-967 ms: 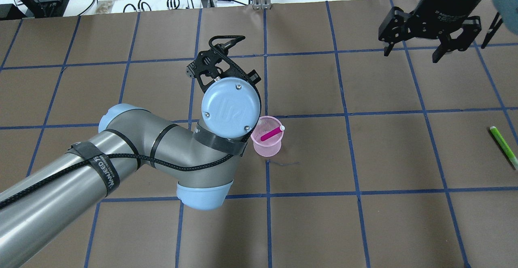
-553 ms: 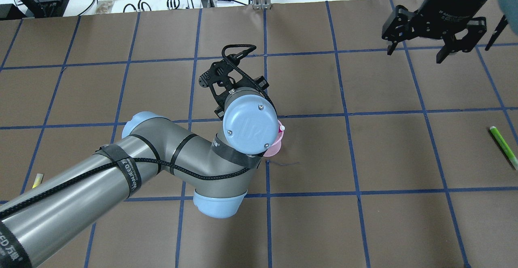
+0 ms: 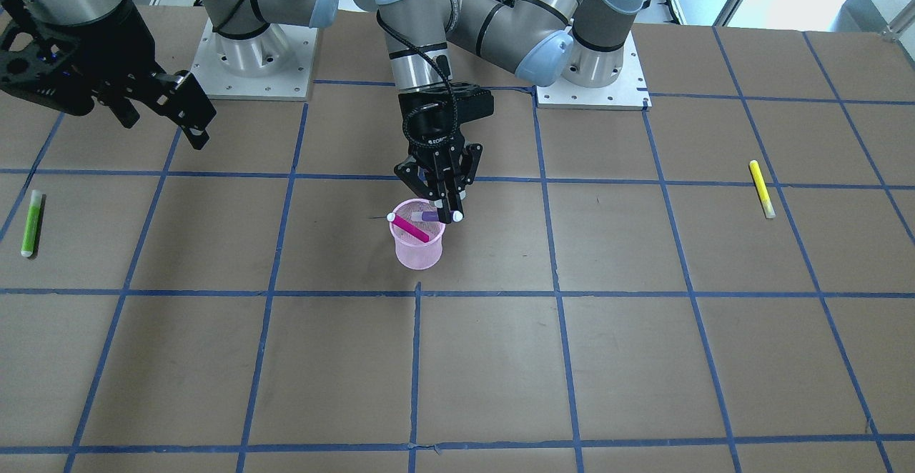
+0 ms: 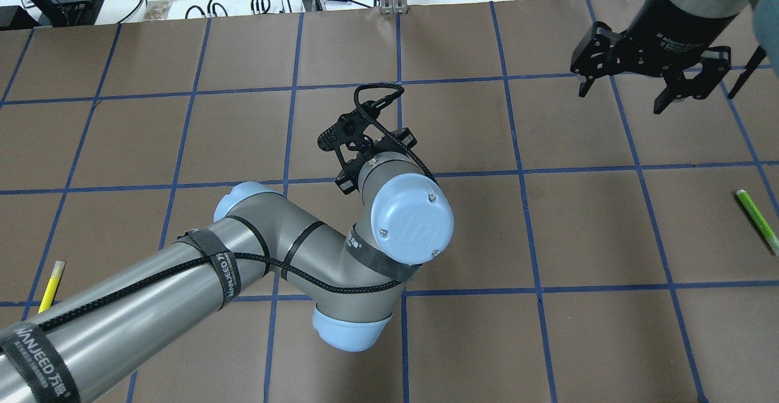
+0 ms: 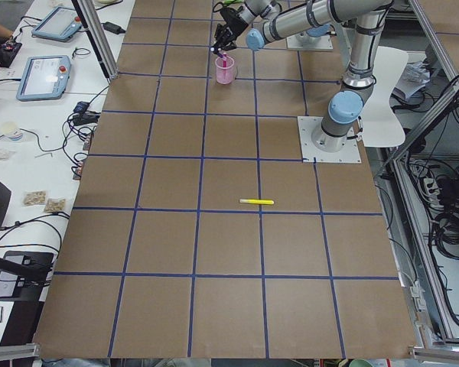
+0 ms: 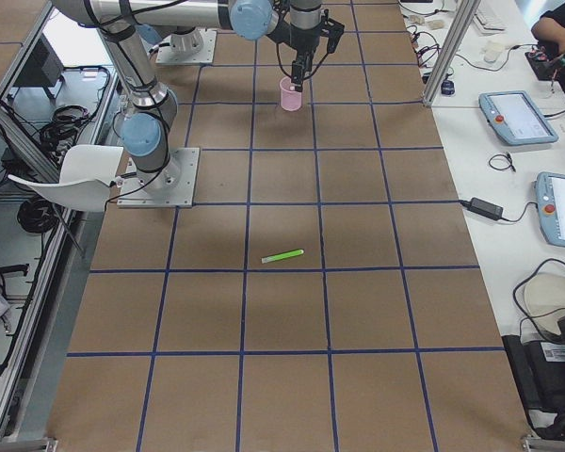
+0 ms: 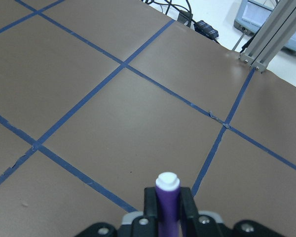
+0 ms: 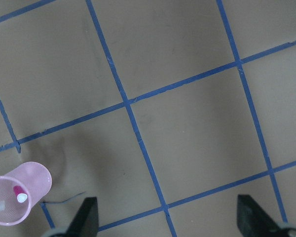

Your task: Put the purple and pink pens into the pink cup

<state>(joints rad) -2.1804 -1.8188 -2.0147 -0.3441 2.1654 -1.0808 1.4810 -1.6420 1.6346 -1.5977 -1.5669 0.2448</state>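
Left gripper (image 3: pixel 447 214) clamped on purple pen (image 7: pixel 167 200), directly above pink cup (image 3: pixel 418 253), pen's end at the cup's mouth; pink pen (image 3: pixel 409 228) leaning inside cup; right gripper (image 4: pixel 621 98) spread wide, well apart

A green pen (image 3: pixel 29 223) and a yellow pen (image 3: pixel 761 188) lie well apart on the brown table (image 3: pixel 643 359).

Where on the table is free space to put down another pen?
Bare: the rows on the operators' side of the pink cup, and the squares between the cup and the yellow pen, or the green pen. Crowded: the cup itself, where the left gripper holds the purple pen over it.
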